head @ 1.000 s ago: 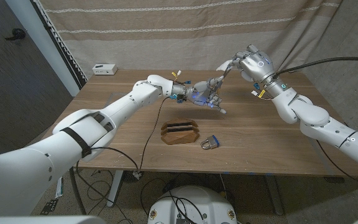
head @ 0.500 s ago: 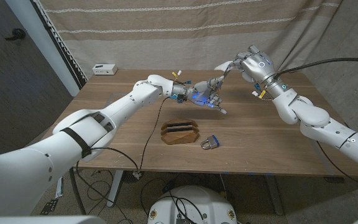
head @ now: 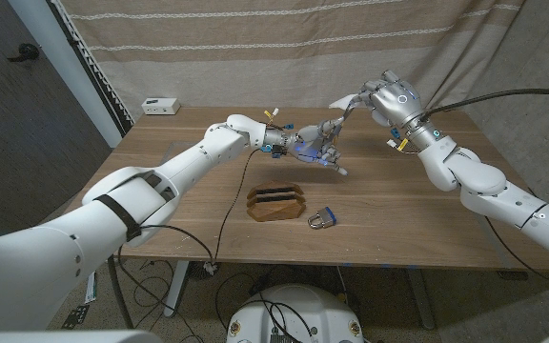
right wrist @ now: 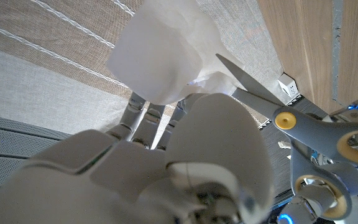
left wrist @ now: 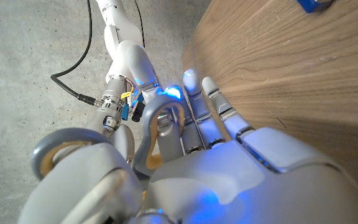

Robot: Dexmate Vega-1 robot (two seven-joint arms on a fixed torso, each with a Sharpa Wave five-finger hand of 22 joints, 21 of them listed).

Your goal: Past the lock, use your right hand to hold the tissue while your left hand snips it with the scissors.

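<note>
Your right hand (head: 385,98) pinches the tissue (head: 347,101) above the counter (head: 398,205), upper right of centre. Your left hand (head: 315,143) grips the scissors (right wrist: 303,134); their blades point up toward the tissue's lower edge, just beside it.

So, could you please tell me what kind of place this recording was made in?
Probably a lab or workshop corner set up for robot trials: a plain wooden table, a beige curtain hung behind it as a backdrop, a bare concrete floor and loose cables under the table.
</note>
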